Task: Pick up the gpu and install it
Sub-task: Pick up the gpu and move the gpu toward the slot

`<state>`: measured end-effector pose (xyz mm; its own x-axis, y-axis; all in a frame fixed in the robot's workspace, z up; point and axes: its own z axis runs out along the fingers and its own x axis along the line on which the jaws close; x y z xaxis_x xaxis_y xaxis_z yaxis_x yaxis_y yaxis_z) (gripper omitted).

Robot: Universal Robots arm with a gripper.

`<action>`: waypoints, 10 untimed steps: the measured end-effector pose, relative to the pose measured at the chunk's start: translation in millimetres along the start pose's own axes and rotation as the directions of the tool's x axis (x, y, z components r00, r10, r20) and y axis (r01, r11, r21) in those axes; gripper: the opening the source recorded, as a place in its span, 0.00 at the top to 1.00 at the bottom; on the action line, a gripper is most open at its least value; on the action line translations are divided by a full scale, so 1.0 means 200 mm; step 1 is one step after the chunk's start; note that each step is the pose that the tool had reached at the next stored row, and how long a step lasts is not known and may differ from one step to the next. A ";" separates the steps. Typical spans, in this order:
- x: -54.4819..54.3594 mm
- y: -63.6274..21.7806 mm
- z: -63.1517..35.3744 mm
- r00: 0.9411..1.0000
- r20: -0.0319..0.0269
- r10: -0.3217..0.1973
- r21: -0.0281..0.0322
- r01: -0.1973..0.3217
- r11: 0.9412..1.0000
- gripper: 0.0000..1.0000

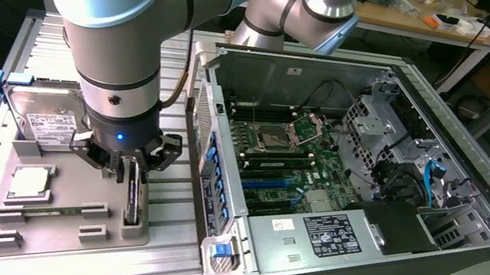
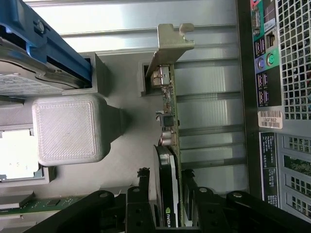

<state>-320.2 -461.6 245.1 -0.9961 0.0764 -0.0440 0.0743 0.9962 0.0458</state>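
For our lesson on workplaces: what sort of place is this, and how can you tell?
Probably a robotics lab: a robot arm over a parts tray, an opened computer case, cluttered workbenches behind.

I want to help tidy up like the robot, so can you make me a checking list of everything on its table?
Surface: slatted metal table with a grey tray on it.
Job's things: graphics card standing on edge in the tray.
Clutter: hard drive, processor chip and memory stick, also in the tray.
Grippers: gripper right over the graphics card.
Cables: blue cables inside the computer case.
Surroundings: the open computer case lies at the exterior view's right; a cluttered bench stands behind.
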 end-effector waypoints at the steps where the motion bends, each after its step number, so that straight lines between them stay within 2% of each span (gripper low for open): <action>1: 0.00 0.000 0.000 1.000 0.000 0.000 0.000 0.000 1.000 0.61; 4: 0.00 0.000 0.000 1.000 0.000 0.000 0.000 0.000 1.000 0.63; 5: 0.00 0.000 0.000 1.000 0.000 0.000 0.000 0.000 1.000 0.70; 10: 0.00 0.000 0.000 1.000 0.000 0.000 0.000 0.000 1.000 0.71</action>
<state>-320.2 -461.6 245.1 -0.9961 0.0763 -0.0439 0.0743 0.9962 0.0458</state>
